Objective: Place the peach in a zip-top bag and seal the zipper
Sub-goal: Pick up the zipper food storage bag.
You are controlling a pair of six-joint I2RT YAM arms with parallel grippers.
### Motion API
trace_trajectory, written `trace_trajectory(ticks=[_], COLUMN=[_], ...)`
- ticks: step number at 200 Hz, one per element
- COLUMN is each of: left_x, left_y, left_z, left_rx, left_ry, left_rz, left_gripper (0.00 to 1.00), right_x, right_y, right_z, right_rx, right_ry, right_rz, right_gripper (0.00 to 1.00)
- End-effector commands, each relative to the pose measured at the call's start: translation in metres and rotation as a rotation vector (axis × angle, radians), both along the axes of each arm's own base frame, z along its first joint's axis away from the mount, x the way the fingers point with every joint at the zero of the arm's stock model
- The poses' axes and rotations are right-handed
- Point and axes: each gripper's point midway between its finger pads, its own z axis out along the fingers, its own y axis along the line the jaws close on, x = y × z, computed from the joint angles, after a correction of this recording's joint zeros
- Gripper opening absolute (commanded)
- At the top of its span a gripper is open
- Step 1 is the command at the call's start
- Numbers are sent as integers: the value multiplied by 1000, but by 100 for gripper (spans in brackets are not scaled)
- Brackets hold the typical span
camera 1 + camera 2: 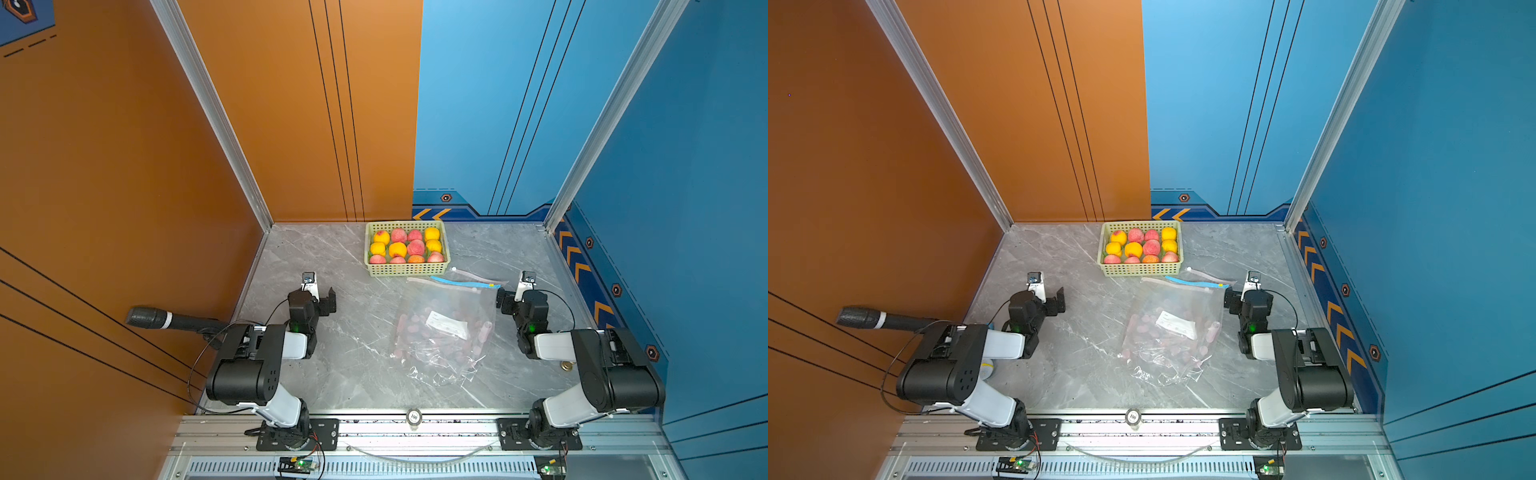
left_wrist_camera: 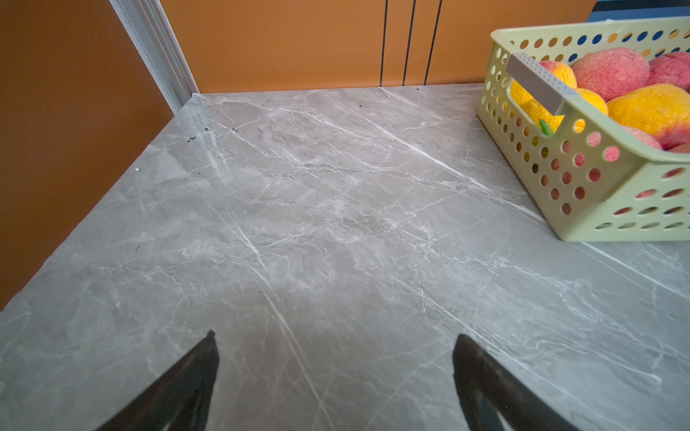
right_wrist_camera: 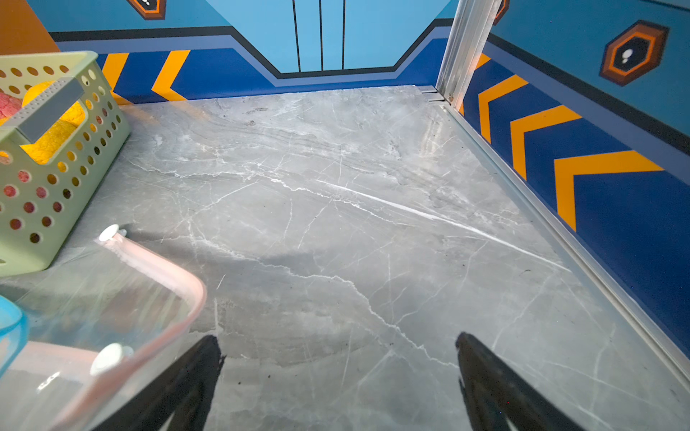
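A pale green perforated plastic basket (image 1: pixel 407 269) sits at the far middle of the grey marble-patterned tabletop (image 1: pixel 316 257), close to the back wall. It is packed with fuzzy toy peaches (image 1: pixel 399 235), some pink-red and some yellow-orange, laid in rows; none has left the basket. In the left wrist view the basket (image 2: pixel 582 179) shows a grey handle strip on its end wall, with the fruit heaped behind it.

Just in front of the basket and a little toward the right arm's side lies a crumpled clear zip-top bag (image 1: pixel 444 328) printed with pink shapes and carrying a white label. Its mouth end points toward the basket; a blue zipper strip (image 1: pixel 465 284) and a pinkish band run along it. In both top views the mouth looks loose rather than pressed flat, and in the right wrist view the pink-edged rim (image 3: pixel 157 268) curves up off the surface, so the bag appears unsealed.

The left gripper (image 2: pixel 336 377) hovers over bare marble, black fingers spread wide with nothing between them. In a top view it (image 1: pixel 1054 301) stands well apart from the bag. The right gripper (image 3: pixel 338 380) is likewise spread wide and holds nothing, with the bag's corner just beside it.

A black microphone with a white ring (image 1: pixel 166 320) juts in from the orange wall by the left arm.
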Motion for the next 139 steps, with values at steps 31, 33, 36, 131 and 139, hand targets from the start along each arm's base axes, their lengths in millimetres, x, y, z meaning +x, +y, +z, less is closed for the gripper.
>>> trace_trajectory(ticks=[31, 33, 36, 131, 139], left_x=[2, 2, 1, -19, -21], left_y=[0, 0, 0, 8, 9], left_z=[10, 10, 11, 46, 52], left_rx=[-23, -24, -26, -7, 0], left_ry=[-35, -39, -45, -125, -135], left_rz=[-9, -8, -7, 48, 57], left_gripper=[98, 98, 98, 98, 98], right_x=[4, 4, 4, -7, -9], right_y=[-5, -5, -6, -22, -25], right_z=[9, 10, 10, 49, 56], right_rx=[8, 9, 11, 23, 22], right_ry=[-22, -24, -25, -28, -37], right_rz=[-19, -22, -26, -102, -115], right_gripper=[100, 100, 100, 100, 100])
